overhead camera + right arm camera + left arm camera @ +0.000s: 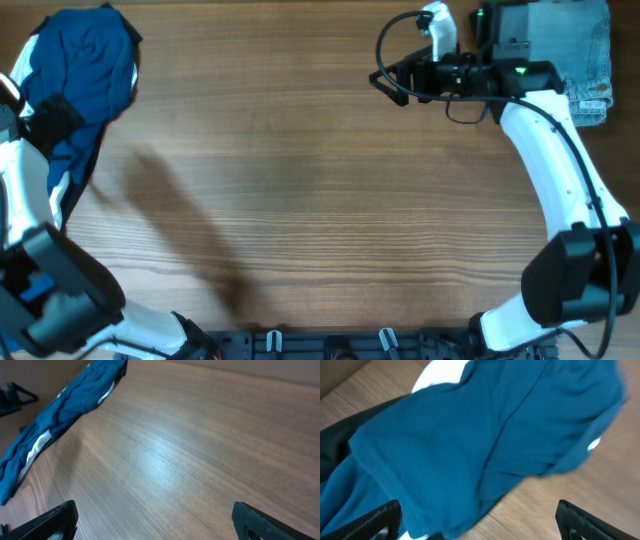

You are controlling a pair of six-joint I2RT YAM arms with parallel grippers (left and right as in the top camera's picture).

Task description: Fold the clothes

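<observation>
The pale wooden desk (320, 200) carried one heap at its far left corner. There a dark-blue shirt (85, 60) lay crumpled on top of a white garment (437, 375), of which only slivers showed at the edges. The left claw (479, 510) hung just above that heap with its jaws spread wide and nothing between them, the blue cloth filling most of its wrist view. The task looked barely started for this pile, and the step in hand seemed to be taking hold of the shirt. To do that well, the claw would want to bite a single layer at a clear edge, such as a hem or a shoulder seam, rather than the bunched middle, so that the white garment stayed behind. The shirt could then be drawn onto the bare middle of the desk and spread flat before any fold. Further right, the right claw (155, 510) was over bare wood near the far edge, well apart from the heap. It faced left across the desk, its jaws equally wide and holding nothing, so it was free to take a second corner. At the far right corner, pale denim jeans (590, 60) sat in a compact pile that appeared already folded, partly hidden by the right arm. No brand, label or writing could be read on any garment.
</observation>
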